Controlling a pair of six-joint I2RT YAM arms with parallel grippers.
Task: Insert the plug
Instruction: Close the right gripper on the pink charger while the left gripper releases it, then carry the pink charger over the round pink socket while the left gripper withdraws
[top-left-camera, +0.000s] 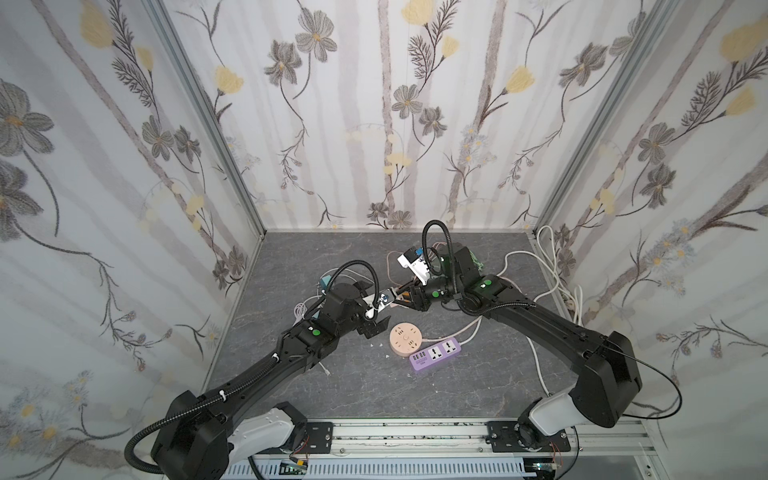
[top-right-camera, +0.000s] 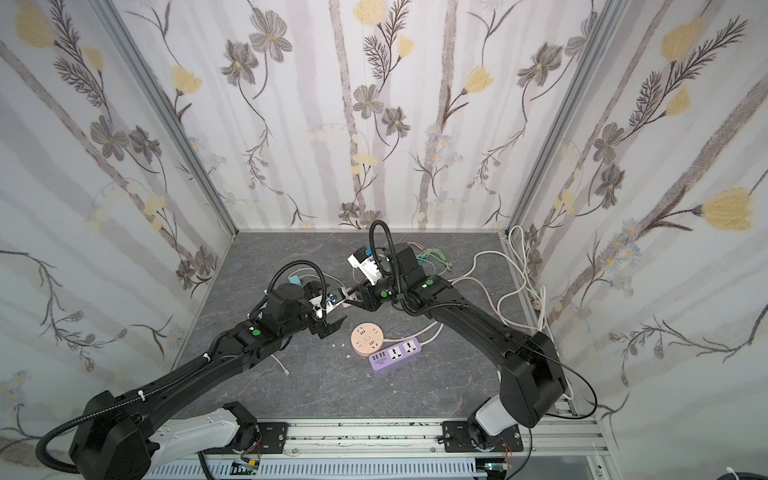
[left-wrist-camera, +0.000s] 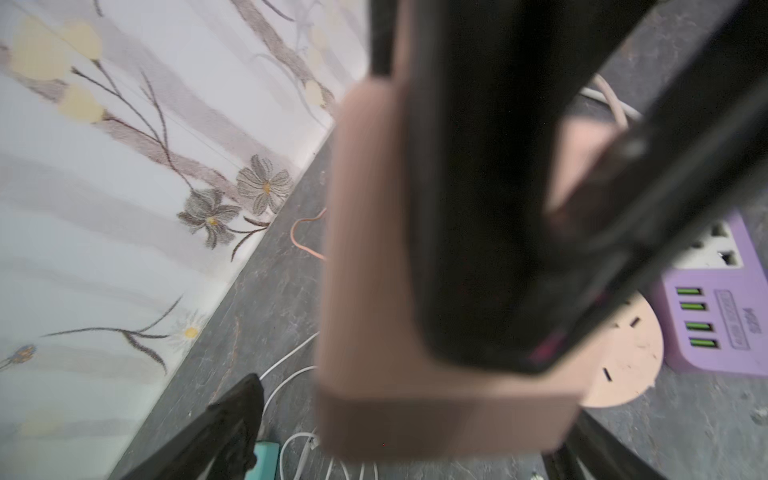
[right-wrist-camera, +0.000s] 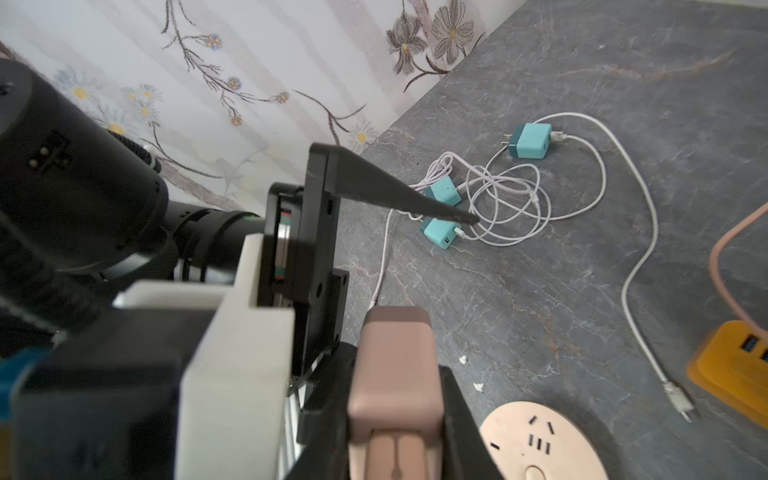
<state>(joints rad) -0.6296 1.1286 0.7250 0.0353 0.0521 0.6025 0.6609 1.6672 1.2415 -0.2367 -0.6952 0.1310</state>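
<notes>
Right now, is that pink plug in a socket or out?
Out: the right end effector holds the pink plug aloft; the round socket lies empty.

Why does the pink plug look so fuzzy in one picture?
Left wrist view: the pink plug is very close to the lens, so it blurs, while the wall behind looks sharper. Right wrist view: the teal chargers look crisp. In both top views, the wide lens makes the corner posts lean outward.

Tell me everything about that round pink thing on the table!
The round socket is a flat peach-pink plastic disc with dark plug slots on top and a small button. It lies flat on the grey table, close beside the purple power strip. Nothing is plugged in, and nothing holds it.
</notes>
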